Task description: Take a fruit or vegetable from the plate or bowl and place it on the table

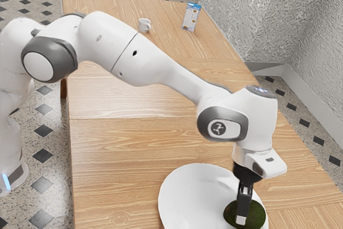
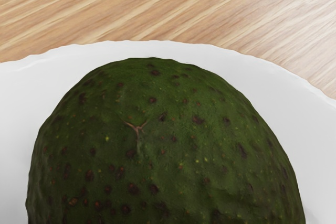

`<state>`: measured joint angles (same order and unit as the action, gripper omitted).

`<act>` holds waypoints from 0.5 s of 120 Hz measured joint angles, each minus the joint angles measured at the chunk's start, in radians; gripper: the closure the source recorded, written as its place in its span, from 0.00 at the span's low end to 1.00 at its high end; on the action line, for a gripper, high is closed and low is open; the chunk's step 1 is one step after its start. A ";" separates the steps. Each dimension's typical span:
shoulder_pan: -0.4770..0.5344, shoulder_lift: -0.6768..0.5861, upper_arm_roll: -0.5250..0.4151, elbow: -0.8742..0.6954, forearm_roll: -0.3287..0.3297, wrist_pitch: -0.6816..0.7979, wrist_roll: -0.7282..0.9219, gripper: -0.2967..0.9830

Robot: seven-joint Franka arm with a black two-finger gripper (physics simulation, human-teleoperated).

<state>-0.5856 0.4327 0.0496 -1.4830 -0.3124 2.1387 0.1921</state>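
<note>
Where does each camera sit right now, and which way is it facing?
Exterior view: beside the arm, looking down along the table toward the mug and box; the arm enters from the exterior view's left, its end effector at the dark green fruit.
Wrist view: on the arm's hand, facing the fruit up close, plate and table beyond.
Shared: fruit, plate, table.
</note>
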 joint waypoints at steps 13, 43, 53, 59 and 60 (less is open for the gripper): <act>-0.001 0.028 -0.001 0.040 -0.046 0.020 0.003 0.23; -0.005 0.002 0.008 -0.043 -0.143 0.060 0.017 0.23; -0.004 -0.002 0.009 -0.067 -0.159 0.073 0.020 0.23; -0.004 0.005 0.009 -0.070 -0.165 0.079 0.022 0.23; -0.004 0.006 0.009 -0.070 -0.165 0.081 0.023 0.23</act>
<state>-0.5898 0.4391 0.0582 -1.5530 -0.4778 2.2192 0.2147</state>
